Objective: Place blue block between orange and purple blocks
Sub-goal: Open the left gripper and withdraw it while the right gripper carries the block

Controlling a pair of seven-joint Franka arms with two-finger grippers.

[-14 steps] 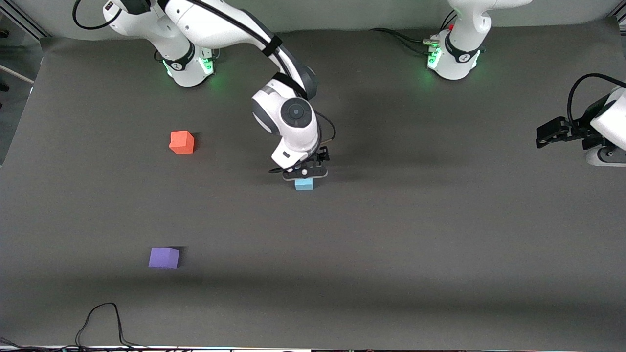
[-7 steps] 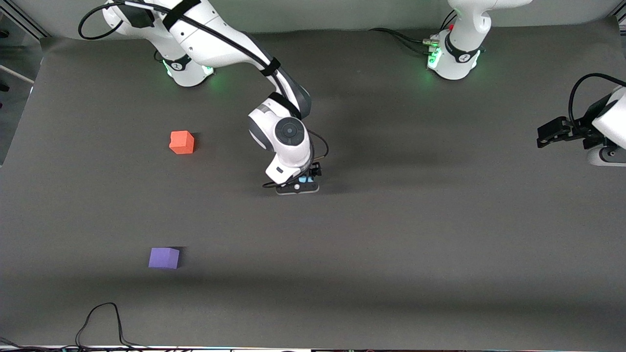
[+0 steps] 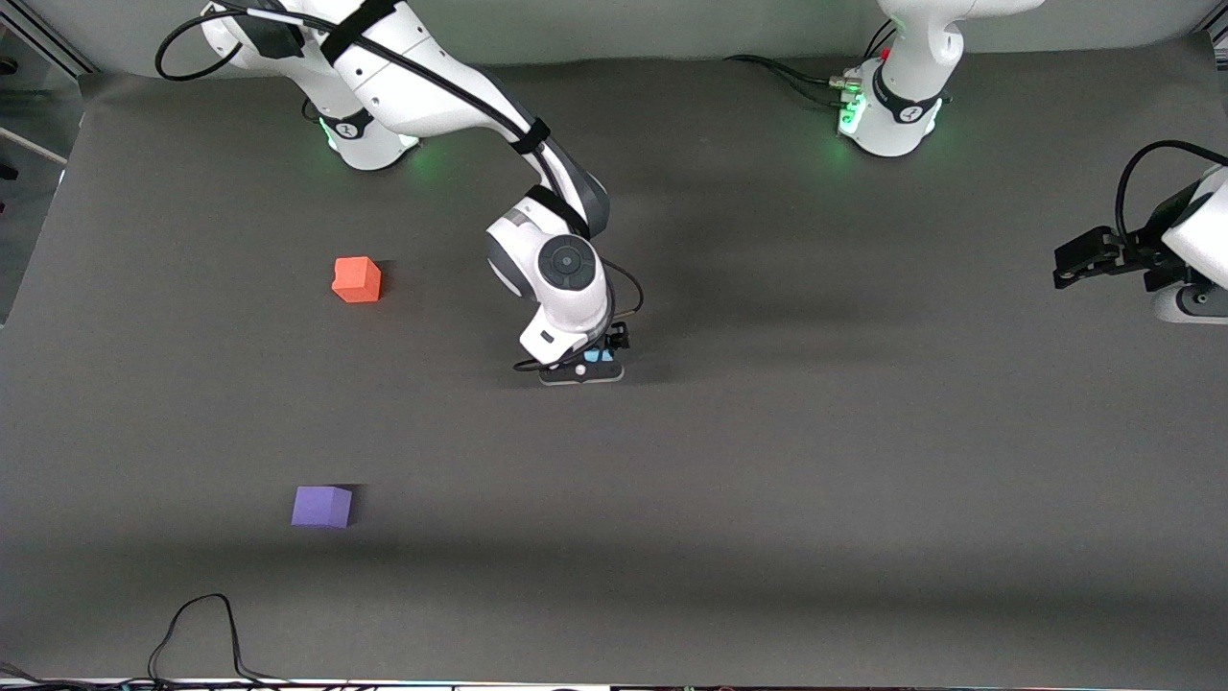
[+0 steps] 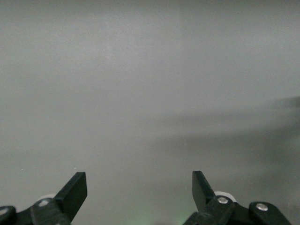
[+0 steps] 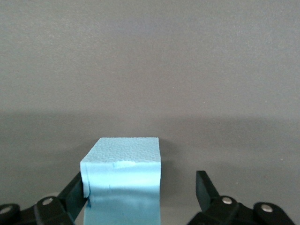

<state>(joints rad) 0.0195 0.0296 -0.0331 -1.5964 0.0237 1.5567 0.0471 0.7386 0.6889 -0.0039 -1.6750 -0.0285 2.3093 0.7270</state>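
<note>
The blue block (image 3: 599, 355) sits on the grey table mat (image 3: 863, 461) near the table's middle, with the right gripper (image 3: 582, 369) lowered around it. In the right wrist view the blue block (image 5: 123, 180) stands between the fingers: one finger (image 5: 75, 194) touches its side, while the other finger (image 5: 205, 190) stands apart from it with a clear gap, so the jaws are open and the grasp is not yet made. The orange block (image 3: 357, 279) lies toward the right arm's end of the table, farther from the front camera; the purple block (image 3: 322, 506) lies at the same end, nearer to that camera, well apart from the orange one. The space between them holds nothing. The left gripper (image 3: 1084, 261) hangs at the left arm's end of the table, fingers (image 4: 74, 191) spread wide and holding nothing; that arm waits. Assessment: the approach is complete. Closing on the block, lifting, carrying it toward the right arm's end and setting it down between the two blocks all remain.
</note>
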